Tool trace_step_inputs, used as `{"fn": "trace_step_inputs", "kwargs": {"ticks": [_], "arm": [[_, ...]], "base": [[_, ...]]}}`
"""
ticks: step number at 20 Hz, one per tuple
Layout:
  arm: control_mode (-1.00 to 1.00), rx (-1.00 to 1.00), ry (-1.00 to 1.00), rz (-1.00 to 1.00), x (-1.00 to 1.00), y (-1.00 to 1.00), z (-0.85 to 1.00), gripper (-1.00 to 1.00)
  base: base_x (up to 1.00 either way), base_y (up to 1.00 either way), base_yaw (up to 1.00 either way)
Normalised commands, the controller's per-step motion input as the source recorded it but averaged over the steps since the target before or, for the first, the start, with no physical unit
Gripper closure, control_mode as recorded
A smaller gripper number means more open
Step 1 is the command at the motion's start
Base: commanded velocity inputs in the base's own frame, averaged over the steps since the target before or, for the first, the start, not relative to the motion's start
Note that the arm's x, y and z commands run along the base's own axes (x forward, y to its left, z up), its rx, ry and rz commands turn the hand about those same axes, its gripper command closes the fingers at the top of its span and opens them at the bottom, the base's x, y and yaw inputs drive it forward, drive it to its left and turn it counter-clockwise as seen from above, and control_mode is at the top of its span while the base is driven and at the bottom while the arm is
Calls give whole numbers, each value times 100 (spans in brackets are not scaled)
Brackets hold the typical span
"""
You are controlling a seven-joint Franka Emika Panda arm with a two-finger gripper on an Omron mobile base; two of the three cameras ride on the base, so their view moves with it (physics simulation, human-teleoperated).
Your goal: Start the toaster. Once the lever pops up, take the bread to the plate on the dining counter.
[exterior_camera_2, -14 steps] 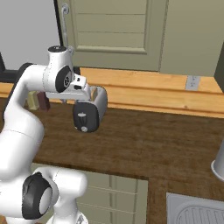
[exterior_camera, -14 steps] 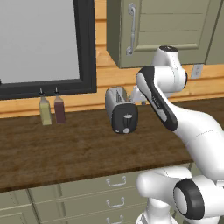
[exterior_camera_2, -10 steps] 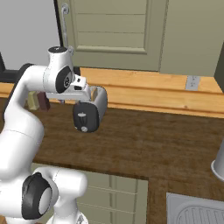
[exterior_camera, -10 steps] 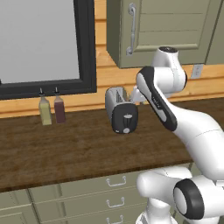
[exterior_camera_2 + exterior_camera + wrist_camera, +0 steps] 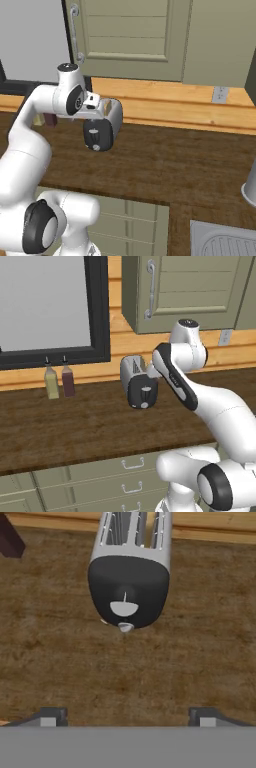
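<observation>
No readable writing or brand mark meets you anywhere. Nearest you, the gripper (image 5: 128,714) has its jaws spread wide with nothing between them; the two dark fingertips (image 5: 50,716) stand far apart over bare, grainy dark-brown wood of the countertop (image 5: 75,426). Your arm rises from the base, folds at the elbow and reaches forward, with the hand held above the counter just in front of the toaster (image 5: 130,572) and clear of it. The toaster stands upright on the counter, near the back wall: a small rounded chrome body, smooth and shiny, with a glossy black end panel facing you, a small pale lever knob (image 5: 125,627) about midway up that panel, and two wire-lined slots on top. Farther back and to the left, two slim bottles (image 5: 58,383), one yellowish and one dark red, stand side by side against the pale wooden wall boards.
</observation>
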Motion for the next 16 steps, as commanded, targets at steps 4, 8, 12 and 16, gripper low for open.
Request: {"fn": "trace_step_inputs", "kwargs": {"ticks": [4, 8, 12, 16], "arm": [[-100, 0, -2, -7, 39, 15, -9, 100], [-100, 0, -1, -6, 25, 5, 0, 100], [-100, 0, -3, -6, 20, 8, -7, 100], [-100, 0, 0, -7, 21, 17, -30, 100]], "base": [[0, 0, 0], [0, 0, 0], [0, 0, 0], [0, 0, 0]]}}
